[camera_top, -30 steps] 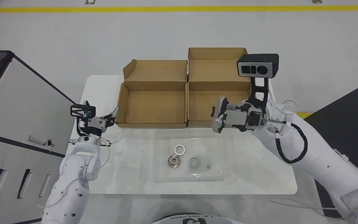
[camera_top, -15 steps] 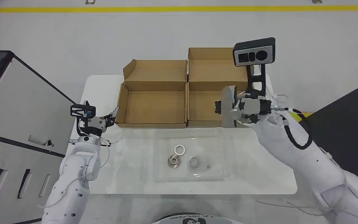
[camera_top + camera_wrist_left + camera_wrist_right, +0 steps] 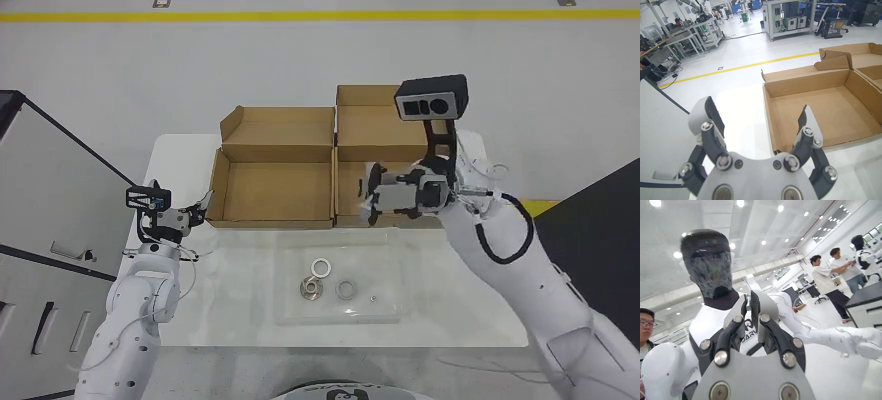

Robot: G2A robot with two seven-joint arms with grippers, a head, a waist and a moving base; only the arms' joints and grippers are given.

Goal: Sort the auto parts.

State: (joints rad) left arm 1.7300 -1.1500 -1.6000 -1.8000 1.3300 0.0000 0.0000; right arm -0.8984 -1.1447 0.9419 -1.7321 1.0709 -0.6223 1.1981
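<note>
At the desk's (image 3: 450, 300) 9 o'clock edge, the left claw (image 3: 198, 210) is being held with its jaws spread wide and nothing between them. In the left wrist view this claw (image 3: 757, 108) is being held above the desk (image 3: 745, 123), just beside the near corner of the left box (image 3: 819, 108), with the right box (image 3: 872, 73) touching that box's right wall.

In the top view, the left box (image 3: 275, 190) is being kept at 11 o'clock from the tray (image 3: 385, 275). Its flap is being left open toward 12 o'clock.

The clear tray is being kept near the desk's 6 o'clock edge. Inside it, a flanged part (image 3: 312, 289) is lying at 9 o'clock and a washer (image 3: 323, 267) at 11 o'clock. A ring (image 3: 346, 289) is lying near the middle and a small part (image 3: 373, 296) toward 3 o'clock, all apart from one another.

The right box (image 3: 385, 120) is being kept against the left box, at 1 o'clock from the tray.

The right claw (image 3: 372, 195) is being held over the right box's 7 o'clock corner. In the right wrist view this claw (image 3: 749, 299) is being kept closed on a bolt (image 3: 748, 303). The short threaded metal piece is being pinched between the ribbed pads (image 3: 755, 306), lengthwise along the fingers. How high the claw is being held above the box cannot be told.
</note>
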